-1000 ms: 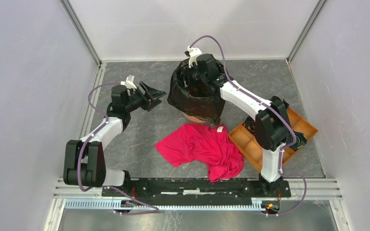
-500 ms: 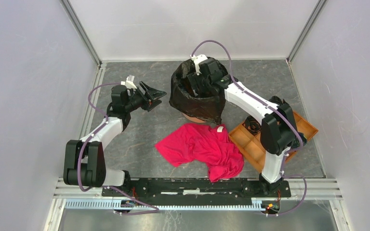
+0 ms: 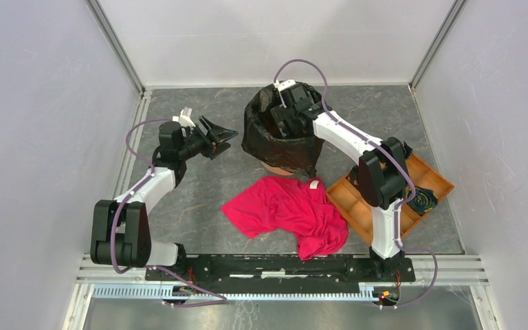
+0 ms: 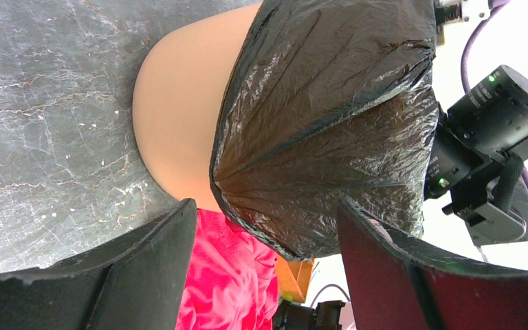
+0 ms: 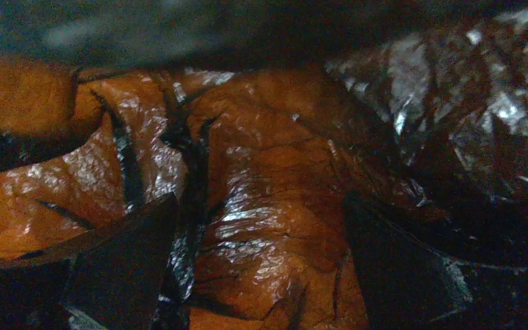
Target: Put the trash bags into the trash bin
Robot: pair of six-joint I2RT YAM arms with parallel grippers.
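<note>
The pale-orange trash bin [image 3: 275, 167] stands at the table's back middle, its top draped by the black trash bag [image 3: 265, 144]. In the left wrist view the bag [image 4: 330, 124] hangs over the bin's side [image 4: 179, 117]. My right gripper [image 3: 285, 118] reaches down inside the bin's mouth; its view shows open jaws [image 5: 261, 268] over bag film [image 5: 261, 206] pressed against the orange inner wall. My left gripper [image 3: 225, 135] is open and empty, left of the bin, apart from it.
A red cloth garment [image 3: 289, 210] lies on the table in front of the bin. A flat brown compartment tray [image 3: 357, 206] sits at the right, holding a coiled item [image 3: 423, 199]. Side walls enclose the table.
My right gripper has shifted a little to the right and further into the bin's mouth, and its elbow has swung. The left arm has not moved.
</note>
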